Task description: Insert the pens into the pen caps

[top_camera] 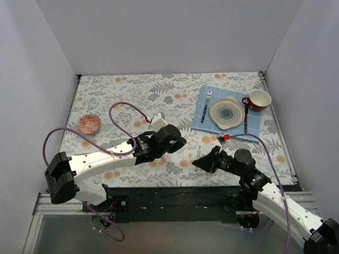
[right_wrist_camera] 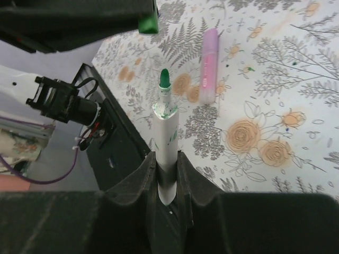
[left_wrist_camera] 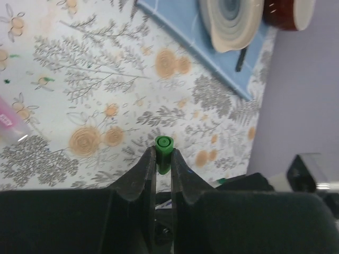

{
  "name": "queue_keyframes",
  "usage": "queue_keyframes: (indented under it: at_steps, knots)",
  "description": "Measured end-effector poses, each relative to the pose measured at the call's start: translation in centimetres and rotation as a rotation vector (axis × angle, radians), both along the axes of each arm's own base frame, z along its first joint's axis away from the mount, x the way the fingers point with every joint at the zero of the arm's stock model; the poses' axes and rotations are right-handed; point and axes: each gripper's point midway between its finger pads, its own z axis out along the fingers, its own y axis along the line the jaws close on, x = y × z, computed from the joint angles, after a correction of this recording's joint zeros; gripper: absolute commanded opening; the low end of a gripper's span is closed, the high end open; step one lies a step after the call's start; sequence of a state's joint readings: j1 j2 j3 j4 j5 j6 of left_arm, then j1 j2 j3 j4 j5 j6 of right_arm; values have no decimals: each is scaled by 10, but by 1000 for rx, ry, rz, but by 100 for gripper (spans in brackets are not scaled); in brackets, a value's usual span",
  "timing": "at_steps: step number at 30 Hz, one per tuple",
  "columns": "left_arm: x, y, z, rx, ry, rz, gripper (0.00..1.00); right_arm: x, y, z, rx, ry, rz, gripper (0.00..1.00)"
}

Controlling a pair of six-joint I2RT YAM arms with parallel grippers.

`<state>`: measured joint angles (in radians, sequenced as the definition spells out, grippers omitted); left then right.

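Observation:
My left gripper (left_wrist_camera: pixel 163 154) is shut on a small green pen cap (left_wrist_camera: pixel 163 147), whose round end faces the camera. The same cap (right_wrist_camera: pixel 148 24) shows at the top of the right wrist view. My right gripper (right_wrist_camera: pixel 168 159) is shut on a whitish pen (right_wrist_camera: pixel 166 132), and the pen's green tip (right_wrist_camera: pixel 164 78) points up toward that cap with a gap between them. A pink-lilac pen (right_wrist_camera: pixel 209 66) lies flat on the floral cloth beyond. In the top view the left gripper (top_camera: pixel 177 142) and right gripper (top_camera: pixel 200 161) face each other near the table's front edge.
A blue mat (top_camera: pixel 204 114) at the back right carries a plate (top_camera: pixel 226 112), a fork (top_camera: pixel 208 98) and a dark spoon (top_camera: pixel 246 119), with a red mug (top_camera: pixel 259 99) beside it. A small patterned bowl (top_camera: pixel 89 124) sits at the left. White walls enclose the table.

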<state>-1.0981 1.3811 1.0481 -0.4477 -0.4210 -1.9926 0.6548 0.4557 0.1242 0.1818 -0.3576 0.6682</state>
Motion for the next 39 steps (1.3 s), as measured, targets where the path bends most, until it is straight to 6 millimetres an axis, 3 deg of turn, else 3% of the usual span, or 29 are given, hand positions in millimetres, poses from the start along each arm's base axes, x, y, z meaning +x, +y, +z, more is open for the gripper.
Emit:
queue_keyframes:
  at_steps: [4, 7, 15, 31, 39]
  knots:
    - [8, -2, 32, -79, -97, 2, 0, -7, 12, 8, 47, 0, 86, 1]
    - [11, -3, 44, -101, -147, -11, 0, -11, 20, 13, 78, -7, 144, 1]
    - [11, -5, 44, -87, -197, -58, 0, -16, 31, 9, 77, 20, 215, 1]
    - [0, -12, 45, -118, -243, -167, 0, -6, 42, 23, 81, 5, 237, 1]
    - [-3, -16, 46, -126, -253, -194, 0, -5, 43, 16, 68, 26, 235, 1]
